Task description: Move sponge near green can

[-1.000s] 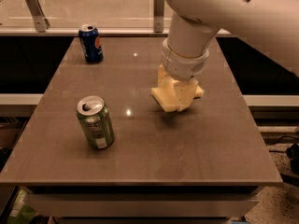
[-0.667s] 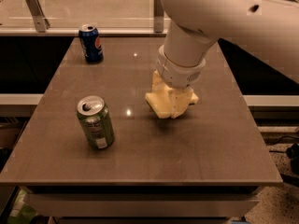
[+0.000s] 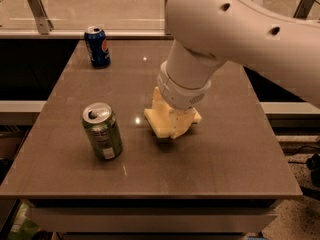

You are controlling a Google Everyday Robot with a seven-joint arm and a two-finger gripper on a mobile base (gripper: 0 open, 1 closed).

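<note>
The pale yellow sponge (image 3: 157, 122) is just above the brown table (image 3: 230, 154), a little right of its middle. My gripper (image 3: 176, 125) comes down from the big white arm and is shut on the sponge; the wrist hides most of the sponge's top. The green can (image 3: 102, 131) stands upright at the front left, with a silver top and a white label patch. It is about a can's width left of the sponge and does not touch it.
A blue Pepsi can (image 3: 97, 46) stands upright at the table's far left corner. A railing with metal brackets (image 3: 37, 4) runs behind the table. The white arm fills the upper right of the view.
My gripper has moved left and toward the front with the sponge in it, closer to the green can. Neither can has moved.
</note>
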